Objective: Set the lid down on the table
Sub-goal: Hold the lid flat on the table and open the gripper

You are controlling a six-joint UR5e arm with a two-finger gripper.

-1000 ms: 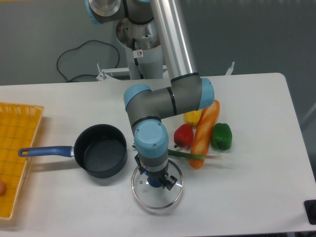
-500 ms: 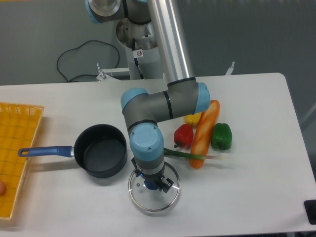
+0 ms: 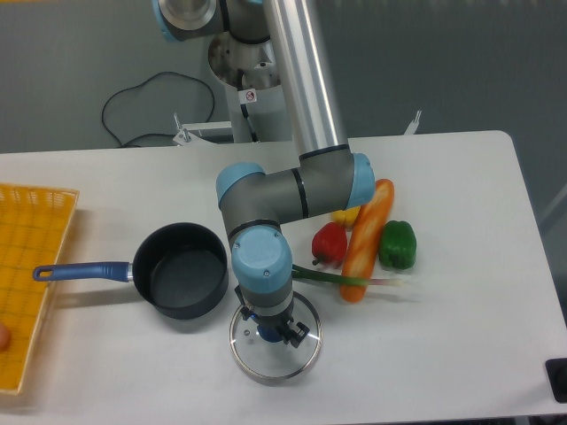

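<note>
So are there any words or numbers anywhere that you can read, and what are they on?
No words or numbers can be read.
Small round red-and-white sticker on the robot's base column: a sign of some kind, too small to read.
Saucepan, lid, yellow tray, vegetables: no writing shows.

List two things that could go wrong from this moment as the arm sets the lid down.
1. The lid sits close beside the saucepan; if it lands with its rim on the pan's edge, it could end up tilted instead of flat on the table.
2. The tool is over the lid's centre knob, its jaws visible on either side of it. Releasing before the glass is fully down might let it drop or slide towards the front edge.
</note>
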